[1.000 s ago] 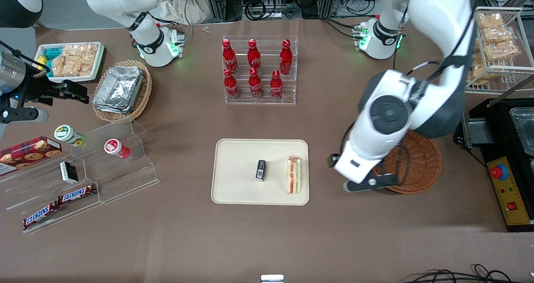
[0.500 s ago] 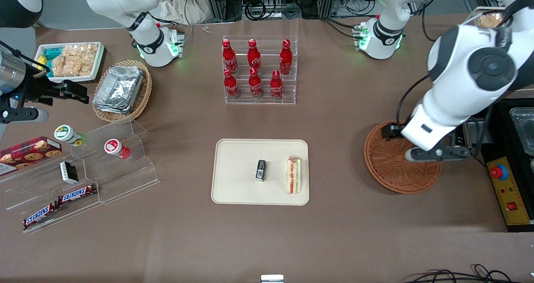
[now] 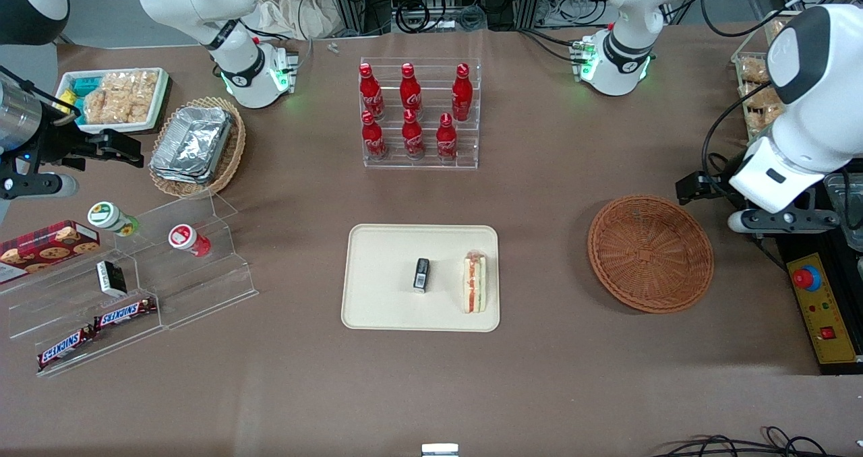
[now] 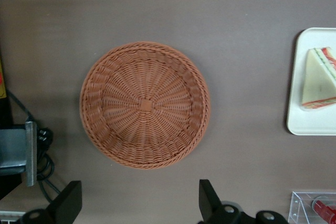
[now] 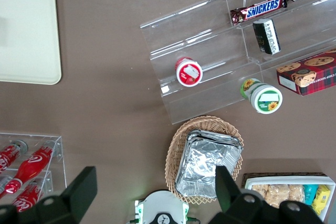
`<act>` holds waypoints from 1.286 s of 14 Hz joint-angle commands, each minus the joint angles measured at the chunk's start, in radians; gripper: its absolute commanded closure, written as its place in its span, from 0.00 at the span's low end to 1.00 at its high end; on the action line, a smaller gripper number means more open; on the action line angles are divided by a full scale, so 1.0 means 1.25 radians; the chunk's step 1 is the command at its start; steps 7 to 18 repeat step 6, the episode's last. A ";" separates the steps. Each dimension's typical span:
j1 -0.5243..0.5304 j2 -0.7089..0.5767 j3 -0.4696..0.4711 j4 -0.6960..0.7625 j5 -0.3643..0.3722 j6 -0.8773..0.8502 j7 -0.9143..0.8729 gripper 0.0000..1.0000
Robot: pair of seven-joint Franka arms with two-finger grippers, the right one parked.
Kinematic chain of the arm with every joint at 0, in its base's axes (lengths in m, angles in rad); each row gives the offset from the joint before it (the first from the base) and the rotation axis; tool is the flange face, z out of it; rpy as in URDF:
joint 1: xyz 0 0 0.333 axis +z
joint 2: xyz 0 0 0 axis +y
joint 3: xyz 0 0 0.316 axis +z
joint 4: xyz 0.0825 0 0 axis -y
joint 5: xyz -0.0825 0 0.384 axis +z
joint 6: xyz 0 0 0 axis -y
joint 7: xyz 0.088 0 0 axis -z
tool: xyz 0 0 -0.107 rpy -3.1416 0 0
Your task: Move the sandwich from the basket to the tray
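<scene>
The sandwich (image 3: 474,283) (image 4: 319,80) lies on its side on the cream tray (image 3: 384,275) (image 4: 297,103), at the edge nearest the basket. The reddish-brown wicker basket (image 3: 650,253) (image 4: 144,104) sits on the table beside the tray, toward the working arm's end, and holds nothing. My left gripper (image 3: 782,221) (image 4: 137,208) hangs high above the table just off the basket's rim, toward the working arm's end. Its fingers (image 4: 207,200) stand wide apart, with only bare table between them.
A small black object (image 3: 421,273) lies mid-tray. A clear rack of red bottles (image 3: 418,113) stands farther from the camera than the tray. A black box with a red button (image 3: 816,295) sits to the side of the gripper, at the working arm's end. Clear snack shelves (image 3: 135,275) and a foil-pan basket (image 3: 195,147) lie toward the parked arm's end.
My left arm has swung away from above the basket toward the working arm's end of the table, uncovering the whole basket. The sandwich and tray have not moved.
</scene>
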 commanded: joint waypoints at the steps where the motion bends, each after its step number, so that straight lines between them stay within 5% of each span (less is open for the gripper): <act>1: 0.020 0.010 -0.009 0.036 0.002 -0.010 0.007 0.00; 6: -0.011 0.094 -0.017 0.174 0.083 -0.108 0.013 0.00; 18: -0.011 0.094 -0.017 0.174 0.083 -0.108 0.013 0.00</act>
